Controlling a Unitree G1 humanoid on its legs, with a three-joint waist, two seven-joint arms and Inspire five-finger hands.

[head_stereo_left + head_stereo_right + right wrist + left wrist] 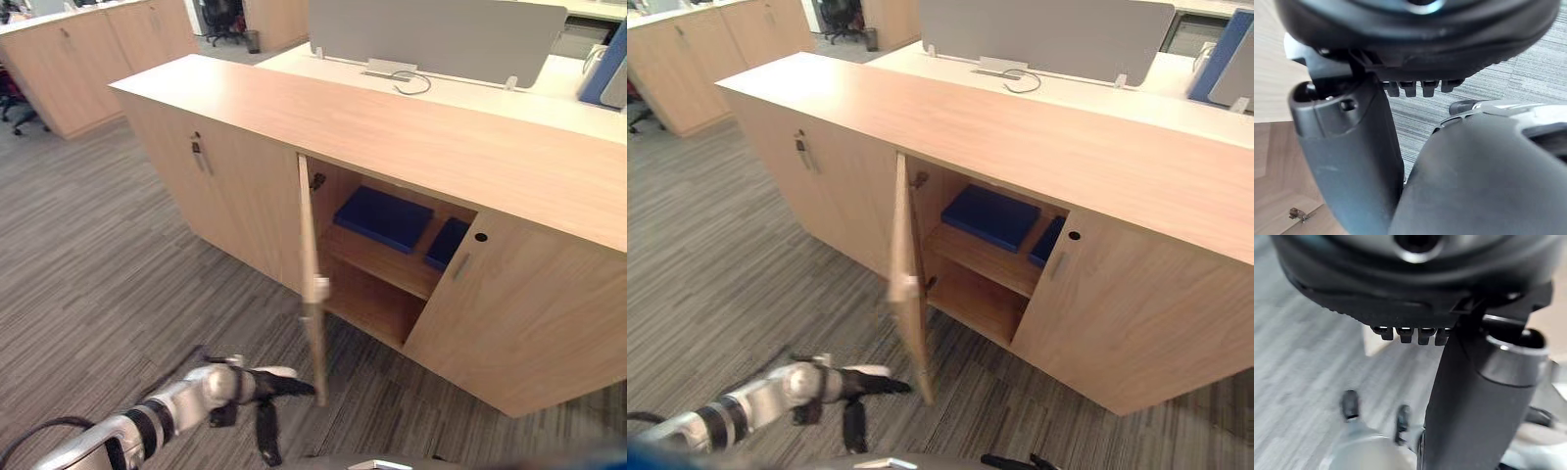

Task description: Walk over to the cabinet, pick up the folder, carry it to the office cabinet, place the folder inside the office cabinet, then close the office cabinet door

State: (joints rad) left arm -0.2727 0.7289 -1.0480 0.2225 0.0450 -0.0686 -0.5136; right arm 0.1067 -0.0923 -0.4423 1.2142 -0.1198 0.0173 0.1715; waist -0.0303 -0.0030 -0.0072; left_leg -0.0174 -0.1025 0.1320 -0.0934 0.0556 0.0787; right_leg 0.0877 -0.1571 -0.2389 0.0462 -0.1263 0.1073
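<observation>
Evidently, the blue folder point(384, 217) was already laid on the shelf point(377, 262) inside the office cabinet point(392, 127). Only the open door point(908, 284) was judged left to be shut. The left robot hand point(250, 386) was held straight-fingered and empty beside the door's lower edge.

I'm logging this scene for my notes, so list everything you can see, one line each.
office cabinet: one, light wood, centre.
open door: one, light wood, swung out from the middle compartment.
closed doors: three, light wood, two left of the opening and one right.
folders: two, blue, lying flat on the upper shelf inside.
partition screens: two, grey, on the desk behind.
cable: one, dark, looped below one screen.
other cabinets: light wood, far left.
office chairs: two, black, far back.
carpet: grey, striped.
left hand: dark, fingers straight, at the open door's lower edge.
right hand: dark, above carpet.
</observation>
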